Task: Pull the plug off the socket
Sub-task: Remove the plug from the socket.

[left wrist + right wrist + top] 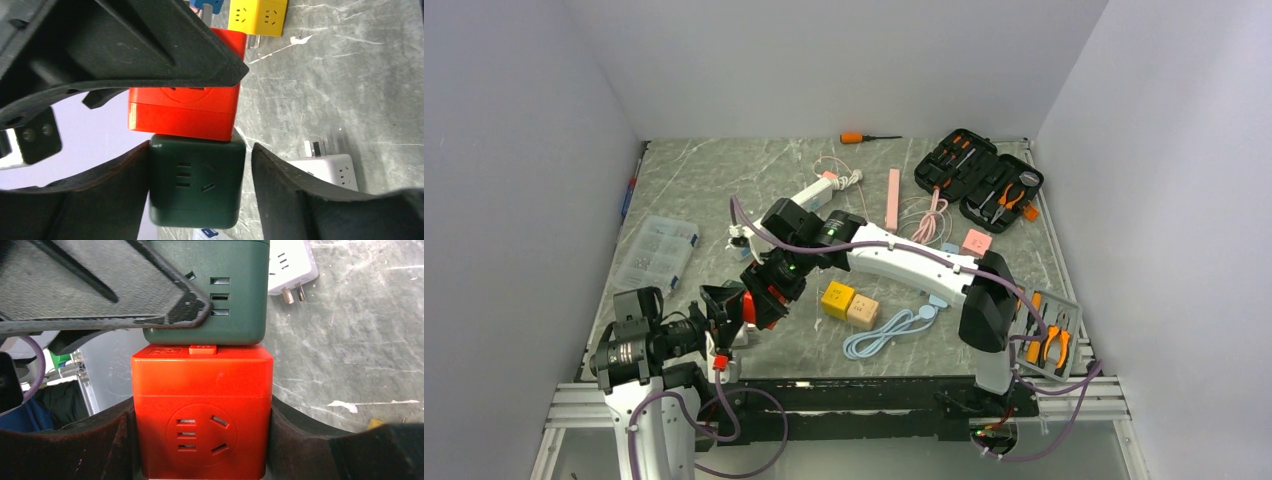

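I have my grippers at both halves at the front left of the table [714, 190]: my left gripper [199, 167] is open around the green cube [195, 200], and my right gripper [202, 407] is clamping the red cube [202, 385]. The cubes are sitting face to face on one line running from gripper to gripper, so I'm judging the pull as straight apart along it.

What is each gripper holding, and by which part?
Right gripper clamps the red socket cube by opposite sides. Left gripper flanks the dark green socket cube; contact there unclear.
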Motion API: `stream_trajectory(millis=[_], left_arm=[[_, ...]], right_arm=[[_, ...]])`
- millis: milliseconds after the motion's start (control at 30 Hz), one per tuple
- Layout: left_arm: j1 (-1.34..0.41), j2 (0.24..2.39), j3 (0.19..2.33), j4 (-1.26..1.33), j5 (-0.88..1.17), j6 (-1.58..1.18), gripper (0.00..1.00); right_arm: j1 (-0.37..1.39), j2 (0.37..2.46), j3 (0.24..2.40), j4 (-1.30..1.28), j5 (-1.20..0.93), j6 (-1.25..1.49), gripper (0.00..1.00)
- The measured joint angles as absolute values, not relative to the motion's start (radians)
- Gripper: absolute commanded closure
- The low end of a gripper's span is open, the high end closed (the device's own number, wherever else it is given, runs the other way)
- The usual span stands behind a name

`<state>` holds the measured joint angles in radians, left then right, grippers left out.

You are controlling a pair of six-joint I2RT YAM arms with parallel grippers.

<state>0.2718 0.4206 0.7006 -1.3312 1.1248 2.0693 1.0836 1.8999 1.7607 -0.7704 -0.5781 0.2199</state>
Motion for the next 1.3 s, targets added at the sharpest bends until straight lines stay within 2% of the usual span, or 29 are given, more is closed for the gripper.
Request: stream_trajectory(millis=[67, 133, 267, 433, 567, 633, 767, 1100, 1300], left_arm=[[0.27, 0.421, 0.693, -1.333, 1.119, 2.069, 0.13], [0.269, 0.422, 0.688, -1.336, 1.116, 2.07, 0.13], [0.268, 0.424, 0.688, -1.335, 1.106, 2.069, 0.26], [0.266, 0.43, 0.688, -1.32, 1.1, 2.07, 0.48], [0.265, 0.432, 0.688, -1.318, 1.097, 2.07, 0.93], [0.264, 0.432, 0.686, -1.313, 1.095, 2.07, 0.99], [0.258, 0.435, 0.67, -1.284, 1.082, 2.07, 1.0], [0.219, 0.504, 0.604, -1.213, 1.1, 2.07, 1.0], [0.173, 0.54, 0.599, -1.165, 1.097, 2.07, 1.0]], right_arm=[[1.086, 1.9, 1.764, -0.77, -0.588, 0.22, 1.0], [1.09, 1.9, 1.767, -0.768, -0.596, 0.22, 1.0], [1.095, 1.9, 1.768, -0.767, -0.609, 0.22, 1.0], [1.1, 1.901, 1.768, -0.769, -0.611, 0.22, 1.0], [1.101, 1.902, 1.768, -0.768, -0.615, 0.22, 1.0], [1.101, 1.902, 1.768, -0.768, -0.613, 0.22, 1.0], [1.099, 1.898, 1.74, -0.737, -0.607, 0.22, 1.0], [1.095, 1.781, 1.489, -0.51, -0.558, 0.281, 1.0], [1.093, 1.746, 1.436, -0.469, -0.531, 0.301, 1.0]])
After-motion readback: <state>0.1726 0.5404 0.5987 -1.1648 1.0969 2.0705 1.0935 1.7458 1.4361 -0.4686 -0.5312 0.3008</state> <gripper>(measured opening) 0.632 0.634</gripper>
